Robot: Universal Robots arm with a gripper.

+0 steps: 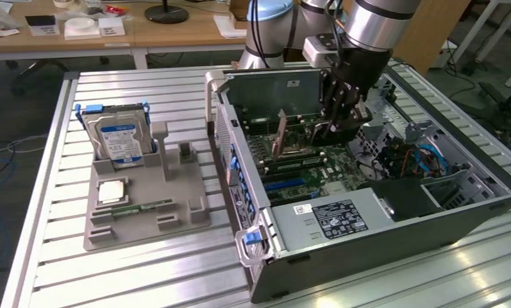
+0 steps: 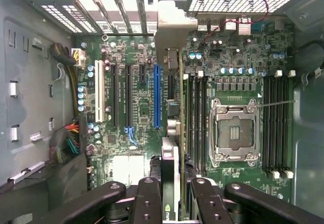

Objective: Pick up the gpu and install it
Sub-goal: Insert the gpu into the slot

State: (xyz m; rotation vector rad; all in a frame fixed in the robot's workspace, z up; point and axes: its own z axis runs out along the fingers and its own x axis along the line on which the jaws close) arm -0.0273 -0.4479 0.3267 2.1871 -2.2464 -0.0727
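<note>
The gpu (image 1: pixel 281 136) stands on edge inside the open computer case (image 1: pixel 383 237), over the motherboard (image 2: pixel 136 112). Its end bracket shows in the exterior view. In the wrist view the gpu (image 2: pixel 179 107) is seen edge-on, just beside the blue expansion slot (image 2: pixel 157 97), with its silvery end bracket (image 2: pixel 172 29) at the case's slotted rear wall. Whether its lower edge sits in a slot cannot be told.

The gripper (image 1: pixel 331 131) reaches down into the case, and its black fingers (image 2: pixel 149 201) are closed narrowly on the card's other end.

An empty CPU socket (image 2: pixel 234 133) lies beside the card. Left of the case in the exterior view, a grey holder (image 1: pixel 144 215) on the slatted metal table (image 1: pixel 152 282) carries an upright hard drive (image 1: pixel 121 138).
</note>
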